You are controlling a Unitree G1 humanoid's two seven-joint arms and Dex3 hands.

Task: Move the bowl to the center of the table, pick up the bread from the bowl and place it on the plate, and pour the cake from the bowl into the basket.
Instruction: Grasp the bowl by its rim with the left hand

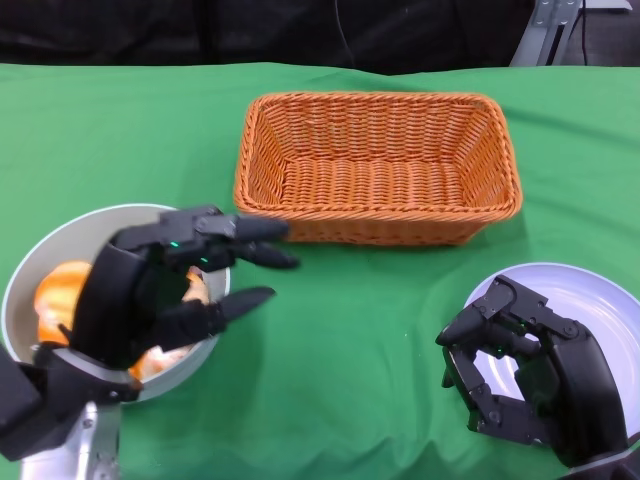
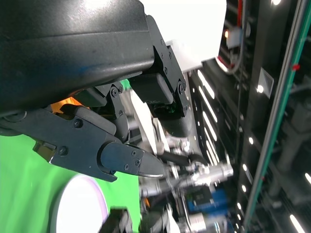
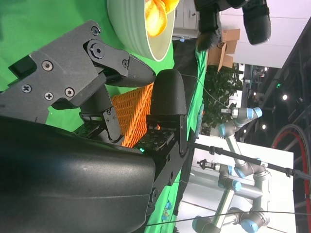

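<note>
From the head view, the left hand hovers over the right rim of the bowl at the table's left edge, fingers spread wide toward the basket and holding nothing. Orange bread lies inside the bowl, partly hidden by the hand. The basket sits at the middle back of the green table. At lower right, the right hand hangs over the white plate, fingers curled nearly shut, gripping nothing

Through the right wrist view, black fingers curl nearly shut, with the bowl, its orange food and a strip of basket beyond

On the left wrist view, fingers stand apart above the green cloth, with the plate beyond
</note>
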